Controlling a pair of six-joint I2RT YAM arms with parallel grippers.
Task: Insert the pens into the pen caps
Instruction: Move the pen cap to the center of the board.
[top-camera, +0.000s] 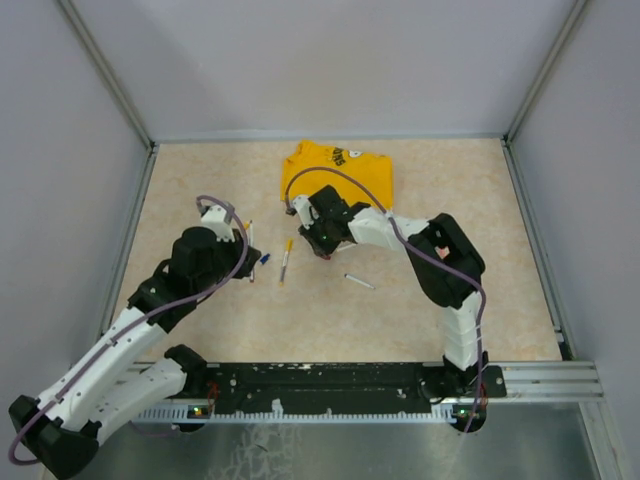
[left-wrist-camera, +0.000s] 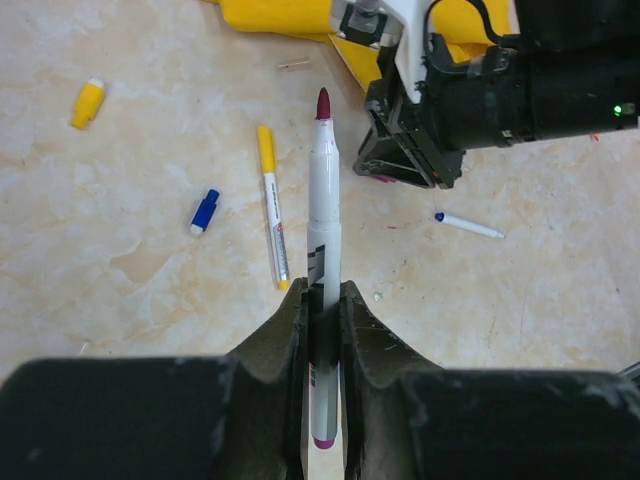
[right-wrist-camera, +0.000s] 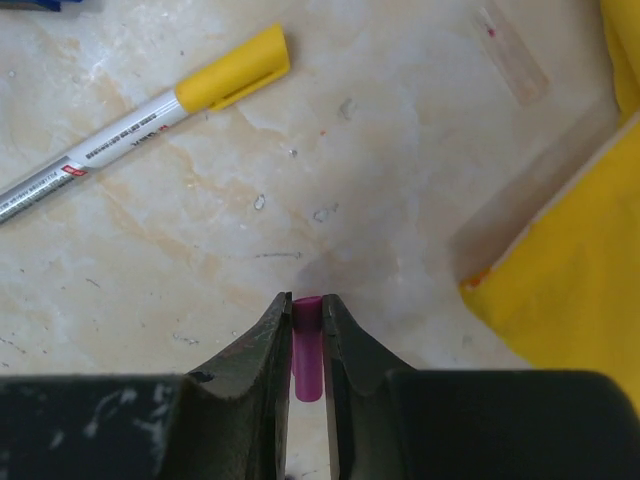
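My left gripper (left-wrist-camera: 322, 300) is shut on a white pen (left-wrist-camera: 323, 190) with a bare magenta tip, which points toward the back. In the top view my left gripper (top-camera: 246, 252) is left of centre. My right gripper (right-wrist-camera: 307, 305) is shut on a magenta cap (right-wrist-camera: 307, 350) just above the table, beside the T-shirt; it also shows in the top view (top-camera: 320, 240). A pen with a yellow cap on it (left-wrist-camera: 270, 200) (top-camera: 286, 262) lies between the grippers (right-wrist-camera: 150, 110). A loose blue cap (left-wrist-camera: 204, 211) and a loose yellow cap (left-wrist-camera: 88, 102) lie to the left. A blue-tipped pen (left-wrist-camera: 470, 226) lies to the right.
A folded yellow T-shirt (top-camera: 335, 170) lies at the back centre, its edge close to my right gripper (right-wrist-camera: 570, 290). A small clear cap (right-wrist-camera: 510, 55) lies near the shirt. Grey walls enclose the table on three sides.
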